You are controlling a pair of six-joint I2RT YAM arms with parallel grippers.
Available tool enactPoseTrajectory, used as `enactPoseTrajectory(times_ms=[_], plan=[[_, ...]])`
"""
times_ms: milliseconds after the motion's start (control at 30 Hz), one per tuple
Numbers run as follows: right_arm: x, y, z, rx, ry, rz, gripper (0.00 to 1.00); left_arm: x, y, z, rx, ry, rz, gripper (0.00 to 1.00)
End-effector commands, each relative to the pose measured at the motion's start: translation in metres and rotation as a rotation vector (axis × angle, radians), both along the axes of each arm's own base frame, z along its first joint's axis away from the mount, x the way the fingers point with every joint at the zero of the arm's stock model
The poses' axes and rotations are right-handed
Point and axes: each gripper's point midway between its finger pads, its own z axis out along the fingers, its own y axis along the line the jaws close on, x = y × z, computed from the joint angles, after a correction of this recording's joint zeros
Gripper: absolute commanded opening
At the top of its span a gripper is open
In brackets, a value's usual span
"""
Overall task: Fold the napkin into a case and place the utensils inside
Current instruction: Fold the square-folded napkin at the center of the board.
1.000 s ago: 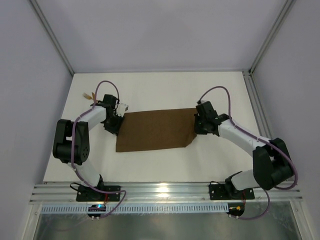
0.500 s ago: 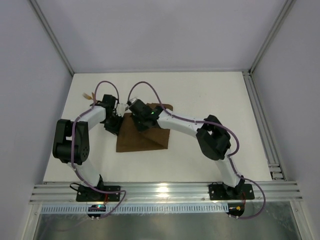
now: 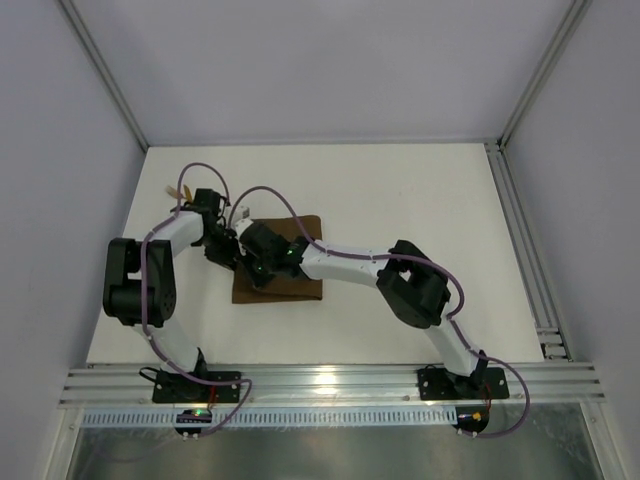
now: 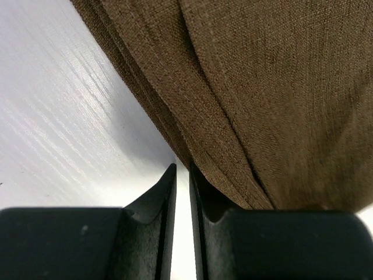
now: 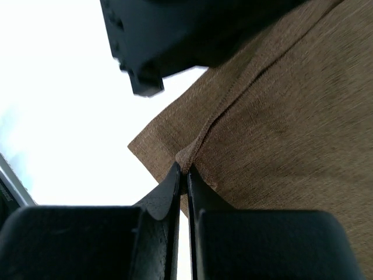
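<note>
Right gripper (image 5: 182, 168) is clamped on the napkin (image 3: 290, 292) at its left edge. Left gripper (image 4: 182, 170) sits just beside that edge, jaws a sliver apart.

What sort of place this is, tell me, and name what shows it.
Probably a robot test cell: a white table boxed in by plain walls on aluminium posts, with the left arm and right arm bolted to a rail at its near edge.
</note>
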Motion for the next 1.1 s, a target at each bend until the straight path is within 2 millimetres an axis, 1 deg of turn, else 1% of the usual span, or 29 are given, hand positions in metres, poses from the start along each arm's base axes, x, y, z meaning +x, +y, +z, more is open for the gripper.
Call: enactPoseTrajectory(times_ms=[0, 133, 267, 300, 467, 533, 633, 700, 733, 800, 900, 967, 1067], plan=[[-0.007, 0.016, 0.027, 0.127, -0.032, 0.046, 0.03, -0.013, -0.005, -0.018, -0.046, 0.062, 0.014, 0.15], [-0.009, 0.013, 0.020, 0.113, -0.006, 0.037, 0.03, -0.011, -0.006, -0.012, -0.057, 0.046, 0.016, 0.14], [-0.009, 0.017, 0.016, 0.118, 0.010, 0.026, 0.03, -0.005, 0.000, -0.001, -0.029, 0.001, 0.018, 0.17], [-0.008, 0.018, 0.015, 0.114, 0.009, 0.024, 0.03, -0.003, 0.004, 0.002, -0.011, -0.012, 0.022, 0.17], [-0.008, 0.018, 0.008, 0.101, 0.015, 0.024, 0.04, -0.001, 0.015, 0.004, 0.032, -0.018, 0.033, 0.20], [-0.008, 0.017, 0.006, 0.100, 0.020, 0.023, 0.04, 0.002, 0.025, 0.007, 0.049, -0.026, 0.059, 0.22], [-0.009, 0.019, 0.004, 0.103, 0.031, 0.026, 0.06, 0.009, 0.038, 0.016, 0.083, -0.058, 0.093, 0.26], [-0.010, 0.022, 0.006, 0.113, 0.036, 0.032, 0.06, 0.010, 0.040, 0.020, 0.094, -0.074, 0.094, 0.27], [-0.010, 0.023, 0.004, 0.111, 0.041, 0.031, 0.06, 0.009, 0.040, 0.021, 0.093, -0.076, 0.094, 0.29], [-0.009, 0.024, 0.005, 0.114, 0.041, 0.026, 0.06, 0.006, 0.037, 0.021, 0.077, -0.067, 0.087, 0.30], [-0.009, 0.024, 0.011, 0.121, 0.039, 0.020, 0.06, -0.001, 0.028, 0.011, 0.032, -0.014, 0.076, 0.28], [-0.009, 0.024, 0.017, 0.133, 0.035, 0.019, 0.09, -0.006, 0.023, 0.006, 0.005, 0.015, 0.077, 0.26], [-0.012, 0.025, 0.022, 0.147, 0.043, 0.026, 0.11, -0.009, 0.021, 0.003, -0.006, 0.022, 0.082, 0.25]])
